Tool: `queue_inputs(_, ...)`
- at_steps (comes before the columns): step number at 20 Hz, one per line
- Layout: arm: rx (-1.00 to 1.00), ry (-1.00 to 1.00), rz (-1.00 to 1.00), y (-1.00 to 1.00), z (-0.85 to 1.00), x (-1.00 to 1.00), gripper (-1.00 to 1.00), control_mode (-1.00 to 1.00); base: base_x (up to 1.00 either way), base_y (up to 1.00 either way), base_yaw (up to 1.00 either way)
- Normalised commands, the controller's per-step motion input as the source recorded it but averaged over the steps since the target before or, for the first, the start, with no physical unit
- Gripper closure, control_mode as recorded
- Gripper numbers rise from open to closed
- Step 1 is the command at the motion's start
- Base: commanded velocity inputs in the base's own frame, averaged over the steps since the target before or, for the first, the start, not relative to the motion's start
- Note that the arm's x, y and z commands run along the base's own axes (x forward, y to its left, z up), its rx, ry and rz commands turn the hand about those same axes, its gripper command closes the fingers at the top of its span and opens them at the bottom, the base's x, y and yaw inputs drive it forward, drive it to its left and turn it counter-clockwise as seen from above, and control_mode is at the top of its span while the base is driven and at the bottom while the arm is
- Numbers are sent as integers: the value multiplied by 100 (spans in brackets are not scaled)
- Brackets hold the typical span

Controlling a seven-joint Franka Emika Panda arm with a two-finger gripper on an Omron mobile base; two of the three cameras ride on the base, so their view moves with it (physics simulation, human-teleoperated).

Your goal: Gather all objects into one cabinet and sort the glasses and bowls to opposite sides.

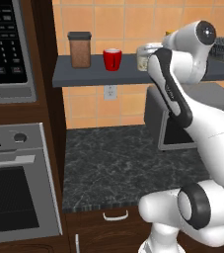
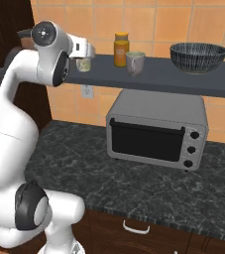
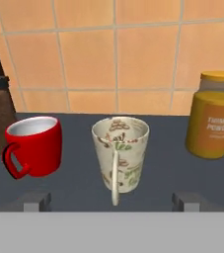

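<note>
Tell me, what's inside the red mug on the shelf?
Nothing that shows: the red mug has a bare white inside as far down as the hand view looks. Its near wall covers the very bottom, so anything small lying there stays hidden.

Grey toaster oven (image 2: 156, 130) sits on my dark marble tabletop (image 1: 128, 168) right under the shelf (image 2: 183, 77), built-in oven (image 1: 15, 192) off to its left.

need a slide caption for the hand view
Open gripper facing a patterned cream mug on the grey shelf, red mug one side, yellow jar the other.
</note>
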Motion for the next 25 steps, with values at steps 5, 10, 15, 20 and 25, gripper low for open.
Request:
queue_inputs(5,5,-2,11,-39,50,-100,-100,-100,0,0,0)
queue_inputs(10,0,-4,17,-73,51,-100,-100,-100,0,0,0)
queue_inputs(15,0,-7,21,-86,43,-100,-100,-100,0,0,0)
queue_inputs(20,0,-7,22,-90,37,-100,-100,-100,0,0,0)
queue_inputs(25,0,-8,18,-95,29,-100,-100,-100,0,0,0)
